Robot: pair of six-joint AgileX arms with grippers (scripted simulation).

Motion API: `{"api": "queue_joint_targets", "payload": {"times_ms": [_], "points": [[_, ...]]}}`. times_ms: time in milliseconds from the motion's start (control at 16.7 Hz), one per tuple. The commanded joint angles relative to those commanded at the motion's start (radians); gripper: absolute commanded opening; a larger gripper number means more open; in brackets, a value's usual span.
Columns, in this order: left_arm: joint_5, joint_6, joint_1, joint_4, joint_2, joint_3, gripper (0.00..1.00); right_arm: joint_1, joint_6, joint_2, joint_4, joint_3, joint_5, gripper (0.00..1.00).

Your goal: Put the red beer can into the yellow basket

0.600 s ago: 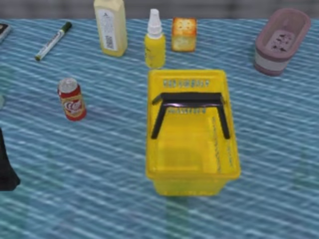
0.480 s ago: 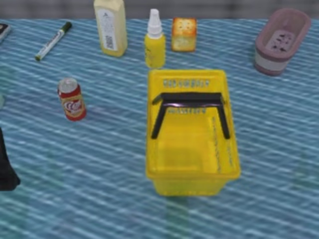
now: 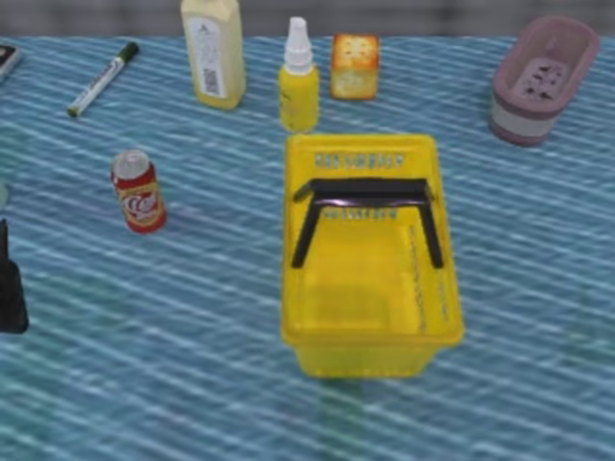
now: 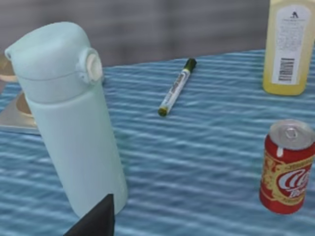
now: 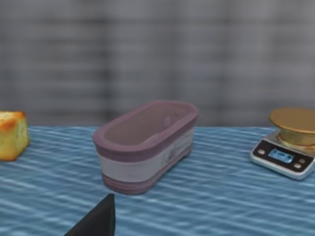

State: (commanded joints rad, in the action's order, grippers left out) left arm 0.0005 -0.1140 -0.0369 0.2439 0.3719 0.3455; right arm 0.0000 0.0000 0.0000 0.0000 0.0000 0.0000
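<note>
red beer can (image 3: 138,191): swirl logo, upright | yellow basket (image 3: 369,257): apart | left gripper (image 3: 10,288): fingers unclear

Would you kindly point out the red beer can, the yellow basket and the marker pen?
red beer can (image 3: 140,197), top view, on its label.
yellow basket (image 3: 360,149), top view, on its far rim.
marker pen (image 4: 174,89), left wrist view, on its white barrel.

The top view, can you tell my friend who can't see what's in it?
A red beer can stands upright on the blue table, left of an empty yellow basket with black handles. Along the far edge: a marker, yellow bottle, spray bottle, bread and pink basket.
</note>
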Motion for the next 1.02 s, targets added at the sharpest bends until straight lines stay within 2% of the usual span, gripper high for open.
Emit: {"api": "queue_joint_targets", "payload": {"times_ms": [720,1020], "points": [[0.003,-0.337,-0.113,0.719,1.263,1.105,1.0,0.0,0.0,0.0,0.0,0.0,0.0,1.0],[0.003,-0.447,-0.149,0.948,1.689,1.481,1.0,0.0,0.0,0.0,0.0,0.0,0.0,1.0]]}}
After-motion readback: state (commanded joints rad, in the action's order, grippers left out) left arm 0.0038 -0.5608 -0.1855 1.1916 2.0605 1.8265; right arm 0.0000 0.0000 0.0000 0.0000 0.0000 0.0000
